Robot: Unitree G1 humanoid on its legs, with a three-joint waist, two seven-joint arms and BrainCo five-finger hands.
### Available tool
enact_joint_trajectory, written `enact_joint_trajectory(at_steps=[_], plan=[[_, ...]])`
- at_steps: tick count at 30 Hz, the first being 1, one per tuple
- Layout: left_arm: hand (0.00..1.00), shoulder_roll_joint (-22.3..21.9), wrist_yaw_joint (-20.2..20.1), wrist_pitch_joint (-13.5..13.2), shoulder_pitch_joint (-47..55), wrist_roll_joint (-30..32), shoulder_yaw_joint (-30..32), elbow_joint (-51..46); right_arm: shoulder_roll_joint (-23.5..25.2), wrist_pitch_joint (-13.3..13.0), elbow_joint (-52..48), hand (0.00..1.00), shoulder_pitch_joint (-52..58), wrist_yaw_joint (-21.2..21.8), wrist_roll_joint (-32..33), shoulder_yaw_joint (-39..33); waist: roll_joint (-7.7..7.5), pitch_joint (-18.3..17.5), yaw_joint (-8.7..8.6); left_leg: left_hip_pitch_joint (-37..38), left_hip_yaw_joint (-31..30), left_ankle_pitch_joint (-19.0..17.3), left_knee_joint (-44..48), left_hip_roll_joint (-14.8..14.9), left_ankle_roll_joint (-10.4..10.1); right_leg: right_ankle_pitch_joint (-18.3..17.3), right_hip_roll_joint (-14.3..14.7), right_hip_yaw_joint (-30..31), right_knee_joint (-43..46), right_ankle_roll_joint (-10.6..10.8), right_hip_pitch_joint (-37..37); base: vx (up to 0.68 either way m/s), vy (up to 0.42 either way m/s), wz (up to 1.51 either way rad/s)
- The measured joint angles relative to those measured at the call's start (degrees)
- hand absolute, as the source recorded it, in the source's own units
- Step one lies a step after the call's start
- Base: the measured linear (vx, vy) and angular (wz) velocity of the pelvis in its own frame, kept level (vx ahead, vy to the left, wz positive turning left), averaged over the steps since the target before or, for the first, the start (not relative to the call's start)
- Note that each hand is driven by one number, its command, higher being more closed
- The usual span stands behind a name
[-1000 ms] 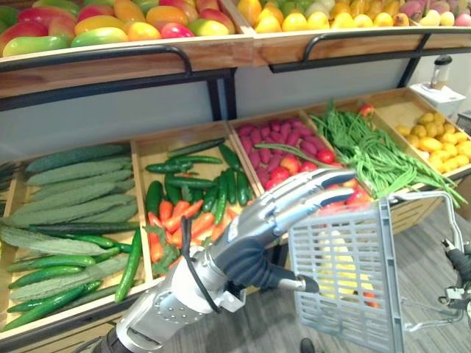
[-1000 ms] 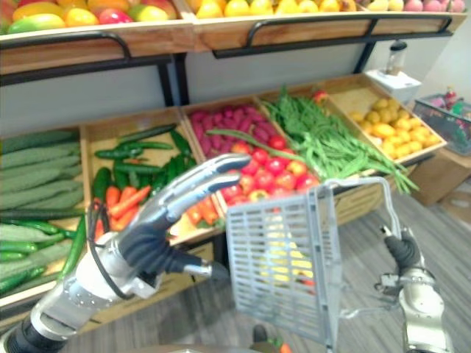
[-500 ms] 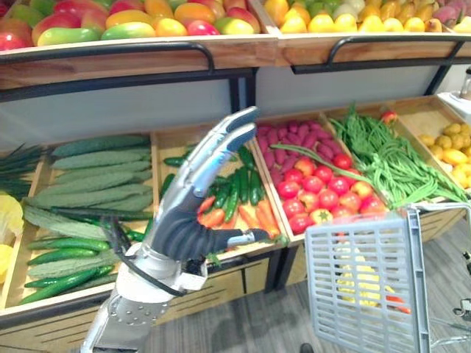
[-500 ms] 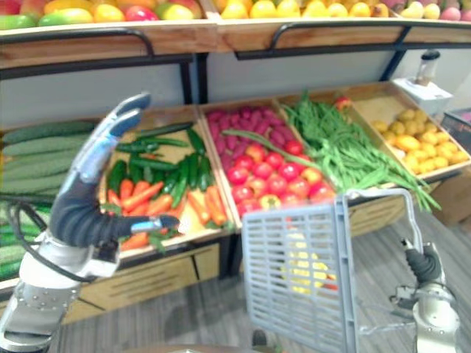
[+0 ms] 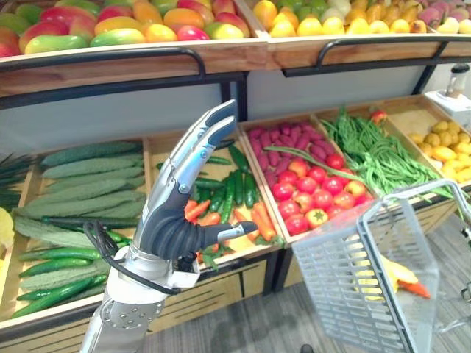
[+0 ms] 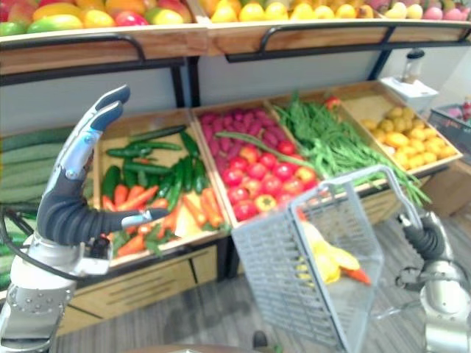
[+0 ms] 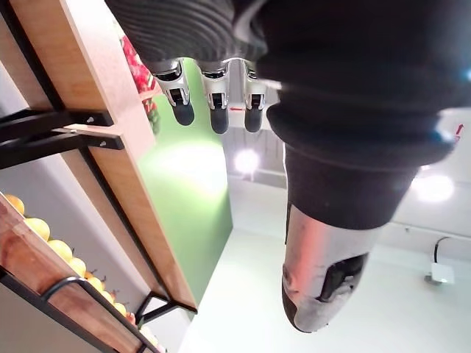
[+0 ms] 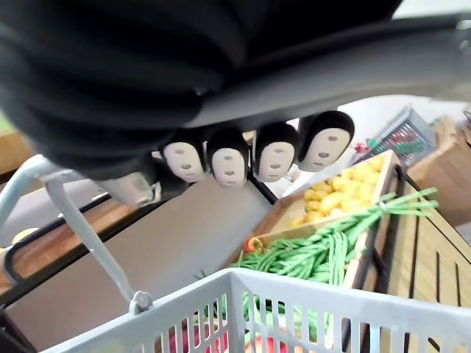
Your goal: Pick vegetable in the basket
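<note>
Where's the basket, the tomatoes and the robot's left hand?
basket (image 5: 331, 273), left eye view, on its grey slatted side wall.
tomatoes (image 5: 307, 197), left eye view, on a red one mid-pile.
left hand (image 5: 171, 228), left eye view, on its dark palm.

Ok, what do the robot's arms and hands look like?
Both arms are silver-grey metal. The left hand has silver fingers with dark tips and a dark ribbed cover over its palm and thumb base; the right hand wears the same dark ribbed cover.

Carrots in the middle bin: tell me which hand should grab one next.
Left. The left hand is open and empty, raised before the carrots; the right hand is curled round the basket handle.
</note>
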Motion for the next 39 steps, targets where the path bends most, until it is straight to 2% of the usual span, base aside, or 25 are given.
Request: enact_joint_trajectory(at_steps=[8, 10, 13, 19, 22, 25, 28, 33, 39], plan=[[0.0, 0.0, -1.49, -0.04, 0.09, 1.1, -1.9, -0.02, -8.23, -0.65, -1.3, 1.0, -6.64, 0.01, 0.25, 0.52, -0.71, -0.37, -0.08, 1.39, 1.93, -0.51, -0.06, -0.1, -0.06, 0.12, 0.51, 2.42, 0.05, 0.08, -0.3, 0.02, -0.012, -0.17], [0.0, 0.0, -1.62, -0.04, 0.13, 1.1, -2.06, -0.02, -9.76, -1.63, -1.43, 1.0, -7.7, 0.02, 0.62, 0.67, -0.67, -0.4, -0.11, 1.54, 2.09, -0.56, -0.11, -0.14, -0.06, 0.13, 0.53, 2.64, 0.07, 0.09, -0.3, 0.01, -0.014, -0.06], [0.0, -0.01, -1.68, -0.04, 0.54, 1.12, -2.04, -0.05, -10.5, -2.57, -1.74, 1.0, -8.2, 0.55, 1.02, 1.18, -0.63, -0.42, -0.09, 1.94, 2.41, -0.57, -0.37, -0.19, -0.08, 0.13, 0.64, 3.02, 0.14, 0.1, -0.29, 0.01, -0.016, -0.07], [0.0, -0.6, -2.71, -0.01, 5.68, 1.47, -1.15, -0.12, -10.25, -3.09, -3.64, 1.0, -2.15, 5.51, 1.13, 1.48, -0.48, -0.61, -0.25, 2.46, 3.29, -0.58, -1.08, -0.54, -0.07, 0.17, 0.68, 3.88, 0.31, 0.19, -0.66, 0.01, -0.009, -0.06], [0.0, -2.53, -3.6, 0.0, 8.42, 1.51, 0.81, -0.12, -8.27, -2.79, -3.53, 1.0, 2.83, 7.63, 0.3, 1.39, -0.44, -0.64, -0.43, 2.53, 3.47, -0.66, -1.09, -0.6, -0.09, 0.17, 0.68, 4.06, 0.35, 0.2, -0.72, 0.0, 0.0, 0.0], [0.0, -2.87, -3.64, 0.05, 9.61, 1.6, 1.85, -0.11, -5.22, -2.44, -2.72, 1.0, 6.51, 8.55, -0.17, 0.71, -0.36, -0.69, -1.33, 2.61, 3.49, -0.71, -1.08, -0.64, -0.13, 0.17, 0.65, 4.11, 0.46, 0.21, -0.72, 0.0, 0.0, 0.0], [0.0, -4.9, -3.71, 0.2, 11.04, 2.1, 3.42, -0.07, -0.94, -1.93, -1.1, 1.0, 9.82, 8.55, -0.25, -4.42, -0.06, -0.91, -1.71, 2.92, 3.57, -1.18, -1.1, -0.8, -0.47, 0.12, 0.61, 4.47, 0.57, 0.25, -0.74, -0.01, -0.019, -0.06], [0.0, -5.78, -3.82, 0.6, 12.23, 3.42, 4.14, 0.56, 4.07, -0.04, -0.86, 1.0, 12.98, 8.5, -2.27, -10.9, 0.36, -1.32, -2.45, 2.87, 3.43, -1.42, -1.12, -0.99, -0.17, -0.04, 0.48, 4.53, 0.56, 0.1, -1.08, -0.01, -0.015, -0.03], [0.0, -12.06, -4.33, 2.23, 17.61, 4.84, 6.76, 6.64, 13.14, 2.55, -0.85, 1.0, 18.12, 8.59, -2.4, -14.75, 1.03, -2.0, -2.92, 1.17, 1.64, -1.49, -1.04, -1.09, -0.09, -0.36, 0.7, 4.57, 0.72, 0.14, -2.68, -0.01, -0.035, -0.01]])
